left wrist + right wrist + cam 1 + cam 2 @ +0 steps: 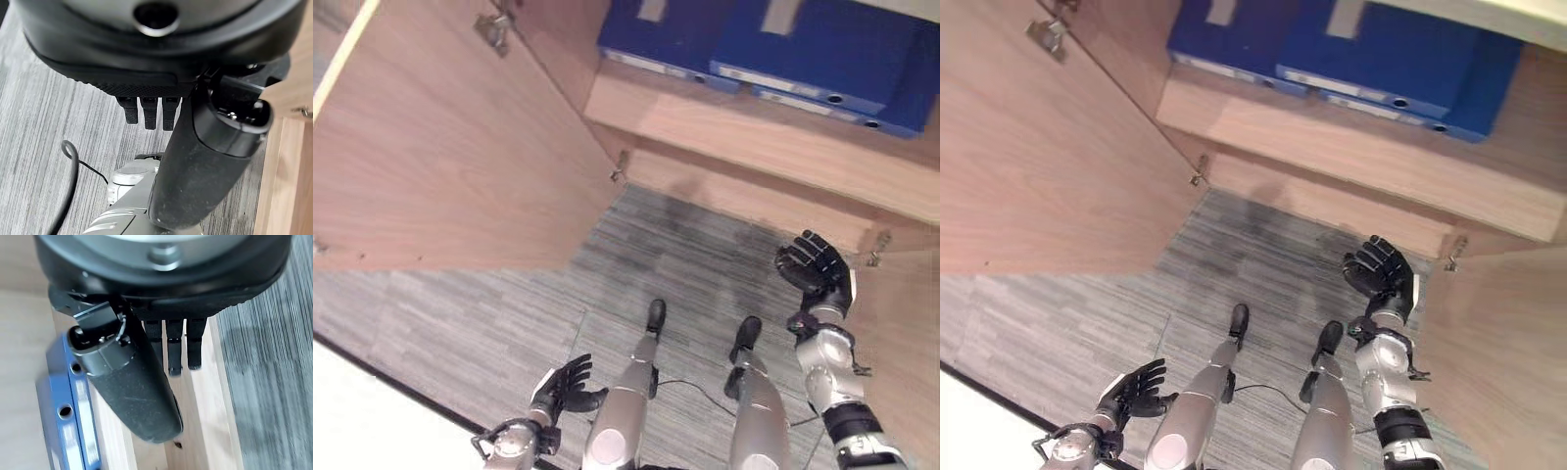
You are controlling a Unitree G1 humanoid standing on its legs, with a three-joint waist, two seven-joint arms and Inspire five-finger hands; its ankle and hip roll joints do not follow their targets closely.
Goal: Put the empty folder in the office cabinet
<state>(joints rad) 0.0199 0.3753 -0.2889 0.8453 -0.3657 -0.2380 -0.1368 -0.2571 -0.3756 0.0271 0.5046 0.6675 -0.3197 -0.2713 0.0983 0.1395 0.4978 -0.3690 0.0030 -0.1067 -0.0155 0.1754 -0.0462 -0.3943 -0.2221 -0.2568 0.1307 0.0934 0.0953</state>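
Blue folders (822, 54) lie flat on a shelf of the open wooden cabinet (773, 137); their spines with round holes face outward. The same blue folders (68, 406) show past my right hand in its wrist view. My right hand (818, 269) is raised in front of the cabinet's bottom edge, below the shelf, fingers relaxed and holding nothing. My left hand (566, 384) hangs beside my left thigh, fingers spread and empty.
The cabinet's left door (440, 147) stands wide open, with hinges (620, 168) on its edge. The right door (901, 333) is open beside my right arm. Grey carpet (509, 323) covers the floor.
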